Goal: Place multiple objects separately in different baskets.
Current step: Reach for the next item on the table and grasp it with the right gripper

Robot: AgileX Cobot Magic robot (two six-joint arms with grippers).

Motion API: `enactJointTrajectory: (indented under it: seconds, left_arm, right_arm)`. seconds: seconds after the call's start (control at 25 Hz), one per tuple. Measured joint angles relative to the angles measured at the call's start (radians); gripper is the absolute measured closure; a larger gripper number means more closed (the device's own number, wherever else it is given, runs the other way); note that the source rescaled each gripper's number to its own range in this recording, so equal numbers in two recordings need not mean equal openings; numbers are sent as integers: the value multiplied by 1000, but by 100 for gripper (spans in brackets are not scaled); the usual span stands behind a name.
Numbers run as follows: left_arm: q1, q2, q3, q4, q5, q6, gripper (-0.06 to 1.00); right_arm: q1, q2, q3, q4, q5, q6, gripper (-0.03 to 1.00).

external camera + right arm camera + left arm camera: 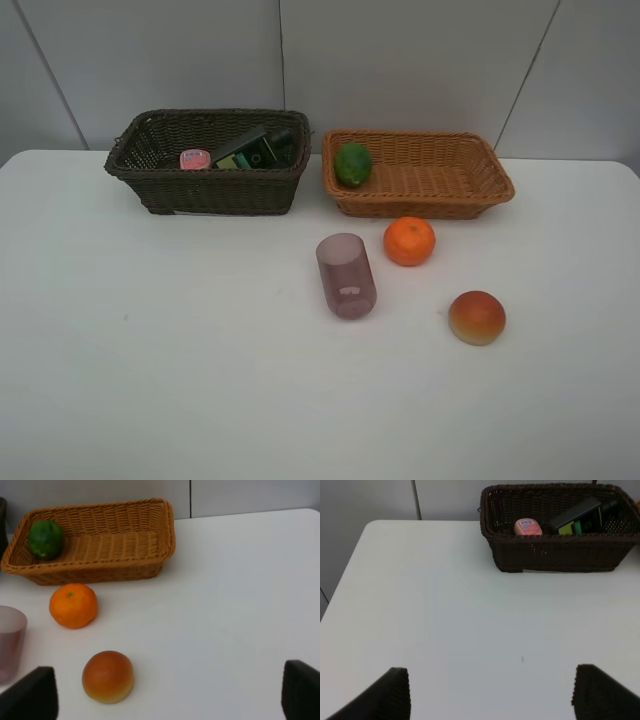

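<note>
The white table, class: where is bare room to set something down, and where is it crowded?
Free: the left half of the table before the dark basket; the front strip nearer than the purple cup and red-orange fruit; the tan basket floor beside the green fruit. Crowded: cup, orange and fruit clustered before the tan basket.

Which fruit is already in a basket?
The green fruit, in the tan basket; the orange and the red-orange fruit lie on the white table.

- A white desk [150, 380] fills the lower frame, its far corners rounded.
- A pale grey panelled wall [400, 60] crosses the top, split by thin dark seams [281, 55].
- The light is soft and even.
</note>
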Motion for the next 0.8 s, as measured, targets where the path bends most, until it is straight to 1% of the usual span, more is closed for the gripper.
enactJointTrajectory:
  seconds: [0.12,0.32,0.44,0.68,0.8]
  left_arm:
    - [0,0,21,-31,0,0,19]
    - [0,0,109,-94,0,35,19]
    - [-20,0,165,-127,0,44,19]
    - [-33,0,175,-130,-2,44,19]
    - [-33,0,184,-117,-37,44,19]
  right_arm:
    - [0,0,0,0,0,0,3]
    - [0,0,0,0,0,0,3]
    - [0,0,0,0,0,0,3]
    - [0,0,0,0,0,0,3]
    - [0,0,0,1,0,0,3]
